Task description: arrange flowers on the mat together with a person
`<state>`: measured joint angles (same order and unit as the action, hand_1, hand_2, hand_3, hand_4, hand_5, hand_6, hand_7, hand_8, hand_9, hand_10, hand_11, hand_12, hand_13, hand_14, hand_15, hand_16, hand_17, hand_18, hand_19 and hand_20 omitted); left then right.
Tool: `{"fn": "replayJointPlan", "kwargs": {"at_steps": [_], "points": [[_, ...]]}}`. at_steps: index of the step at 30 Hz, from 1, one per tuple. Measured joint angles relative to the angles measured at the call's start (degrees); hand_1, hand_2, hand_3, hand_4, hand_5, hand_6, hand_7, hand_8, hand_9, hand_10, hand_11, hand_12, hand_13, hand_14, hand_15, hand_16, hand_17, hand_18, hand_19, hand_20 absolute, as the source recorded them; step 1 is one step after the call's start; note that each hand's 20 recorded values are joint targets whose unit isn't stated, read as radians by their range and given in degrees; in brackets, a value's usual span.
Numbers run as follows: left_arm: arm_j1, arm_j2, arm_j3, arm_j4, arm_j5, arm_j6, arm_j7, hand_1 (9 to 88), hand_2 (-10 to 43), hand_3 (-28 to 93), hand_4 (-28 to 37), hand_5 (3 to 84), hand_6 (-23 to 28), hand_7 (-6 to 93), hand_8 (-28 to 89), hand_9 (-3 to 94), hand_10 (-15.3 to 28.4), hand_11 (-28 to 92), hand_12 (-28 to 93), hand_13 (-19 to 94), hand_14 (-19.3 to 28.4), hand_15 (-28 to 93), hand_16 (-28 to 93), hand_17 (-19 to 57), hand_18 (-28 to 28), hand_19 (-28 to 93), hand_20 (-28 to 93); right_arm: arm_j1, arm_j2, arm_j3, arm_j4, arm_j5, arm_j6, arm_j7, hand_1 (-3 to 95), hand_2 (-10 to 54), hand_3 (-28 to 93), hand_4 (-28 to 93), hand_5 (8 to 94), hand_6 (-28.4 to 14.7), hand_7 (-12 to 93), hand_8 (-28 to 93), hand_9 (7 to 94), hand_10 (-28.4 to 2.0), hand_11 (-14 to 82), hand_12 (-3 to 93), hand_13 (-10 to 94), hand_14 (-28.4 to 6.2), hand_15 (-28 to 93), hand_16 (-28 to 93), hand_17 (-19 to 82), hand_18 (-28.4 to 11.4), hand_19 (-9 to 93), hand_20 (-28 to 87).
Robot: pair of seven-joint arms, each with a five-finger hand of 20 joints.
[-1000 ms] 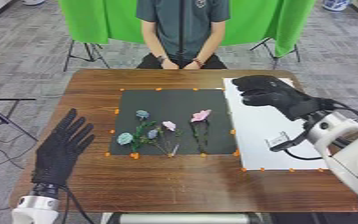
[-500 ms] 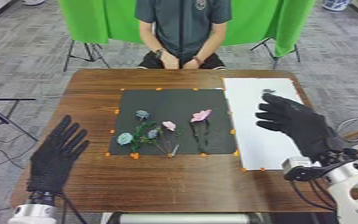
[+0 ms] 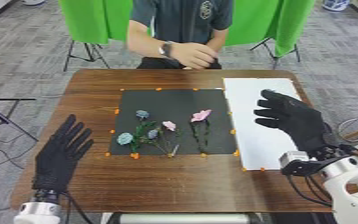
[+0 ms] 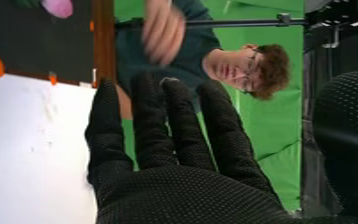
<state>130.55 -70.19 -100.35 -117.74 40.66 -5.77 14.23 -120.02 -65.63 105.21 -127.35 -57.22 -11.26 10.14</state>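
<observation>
From where I stand, the brown table point(image 3: 158, 190) is the biggest thing here, and on it lie a long white sheet point(image 3: 254, 147) to the right and a black mat point(image 3: 162, 100) just beside it. Both are where they were a second ago.

The robot's right hand point(image 3: 293, 120) is what has changed. Earlier it was open over the far part of the white sheet; now the arm has drawn back toward the near right, and the hand is held over the sheet's right side — fingers apart and stretched out, clamped on nothing. The right wrist view shows the same glove with its fingers long and separate, the thumb well off to one side.

The left hand point(image 3: 55, 160) is by the table's left side, fingers straight and slightly apart, holding nothing. It has barely shifted.

The flowers all lie on the mat, just as before. The large pink flower point(image 3: 200, 115) is farthest right, its stem running toward the near edge. A smaller pink flower point(image 3: 169, 125) lies to its left, and left of that are the blue flowers point(image 3: 125, 138) among green leaves point(image 3: 137, 142).

Smallest are the orange tabs point(image 3: 135, 156) — bright little spots around the mat's edges.
</observation>
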Motion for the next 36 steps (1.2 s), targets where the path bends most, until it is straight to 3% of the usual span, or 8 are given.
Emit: {"fn": "replayJointPlan", "kwargs": {"at_steps": [5,13,17,29,36], "points": [[-1.0,0.26,0.08,0.14,0.26,-1.12,-0.37,25.1,-8.1,69,-28.3,26.9,2.6,13.5,-7,21.3,10.2,14,15,19,12.8,14,5,-11.7,20.3,37,10,0.6,0.2,0.4,-0.5,0.7,-0.9,1.7,15.3,1.6,81,-24,35.0,-6.7,15,-8,34.0,-15.4,11.2,24.0,29,-14.2,25,27,6,-22.5,49,30],[-0.5,0.97,-2.02,-0.85,0.21,-0.79,-0.46,25.0,-7.4,69,-28.3,27.2,2.7,13.6,-7,21.4,10.2,14,15,19,12.8,14,5,-11.8,20.4,37,10,1.9,0.7,-0.1,-0.7,2.1,-0.8,2.3,15.2,1.9,81,-24,35.2,-6.9,15,-8,34.0,-15.4,11.3,24.0,29,-14.3,26,26,6,-22.4,48,30],[-0.4,1.50,-2.09,-0.84,0.20,-0.79,-0.44,25.1,-7.2,69,-28.3,27.3,2.8,13.4,-7,21.4,10.2,14,16,19,12.8,14,5,-11.7,20.3,37,10,2.7,0.7,-0.5,-0.6,2.1,-0.6,2.8,15.2,2.2,81,-23,35.2,-6.9,15,-8,34.0,-15.4,11.4,24.0,29,-14.4,26,26,6,-22.5,48,30],[-1.4,2.01,-1.35,-0.51,0.27,-1.06,-0.55,25.2,-7.0,69,-28.3,27.6,2.8,13.2,-7,21.6,10.2,14,15,20,12.9,14,5,-11.6,20.4,37,10,3.4,-0.3,-0.8,0.4,2.0,-0.7,3.2,15.3,2.3,82,-23,35.0,-6.9,15,-8,34.0,-15.4,11.6,23.8,29,-14.3,26,25,6,-22.4,48,30],[-3.1,2.15,-0.42,0.64,0.25,-1.54,-1.34,25.1,-6.9,70,-28.2,27.6,2.8,13.1,-7,21.7,10.3,14,15,20,12.9,14,5,-11.6,20.5,37,10,4.6,-0.9,-2.1,1.5,1.8,-0.4,3.1,15.5,2.4,81,-24,35.0,-6.9,15,-8,33.6,-15.6,11.4,23.8,29,-14.4,27,25,6,-22.4,48,30]]}}
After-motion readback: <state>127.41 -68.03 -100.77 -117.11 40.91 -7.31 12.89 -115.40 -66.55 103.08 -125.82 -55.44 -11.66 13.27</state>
